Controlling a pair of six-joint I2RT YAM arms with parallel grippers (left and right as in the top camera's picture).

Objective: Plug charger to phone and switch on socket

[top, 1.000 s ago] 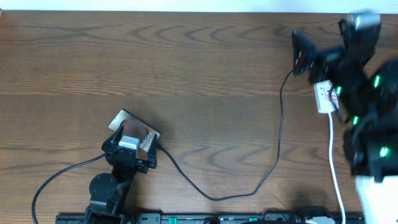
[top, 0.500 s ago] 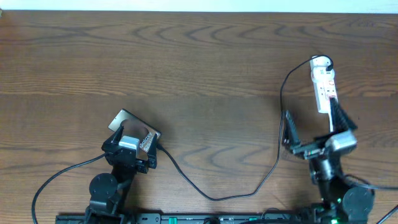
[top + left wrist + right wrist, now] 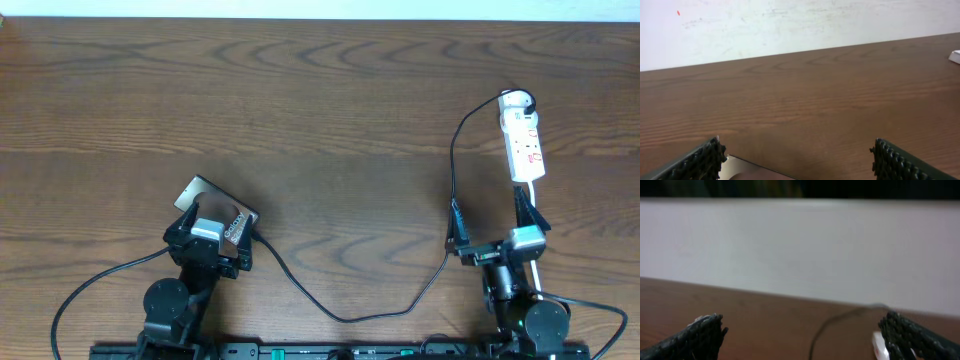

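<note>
Phone (image 3: 202, 195): in the overhead view it is being shown lying flat in the 8 o'clock part of the table (image 3: 300, 100). Its exposed long edge is being laid from 10 o'clock to 4 o'clock. The silvery-grey part is being turned toward 10 o'clock and the brown lettered part toward 4 o'clock. Its 6 o'clock side is being covered by the left gripper.

Left gripper (image 3: 210, 232): it is being held wide open over the phone. In the left wrist view its fingers (image 3: 700, 162) are being kept at the bottom corners, and a pale corner of the phone (image 3: 752, 172) is being framed low between them. Nothing is being clamped. Whether a pad is touching the phone cannot be told.

Charger (image 3: 345, 317): the black cable is being led from the phone's 4 o'clock end. It is being let sag toward 6 o'clock, then carried up toward 12 o'clock and over to the socket's 12 o'clock end. The tip at the phone is being hidden, so its seating cannot be told.

Socket (image 3: 524, 135): it is being shown in the 2 o'clock part of the table. Its long axis is being laid from 12 o'clock to 6 o'clock, with the rounded end pointed at 12 o'clock. The red marks are being shown toward the 6 o'clock end, where the white cord (image 3: 529, 187) is being led out.

Right gripper (image 3: 487, 205): it is being held wide open and empty at the socket's 7 o'clock, apart from the strip. The cable is being passed just beside its 9 o'clock finger. In the right wrist view its fingers (image 3: 912, 335) are being kept at the bottom corners, and a blurred white piece (image 3: 880, 349) is being seen between them.
</note>
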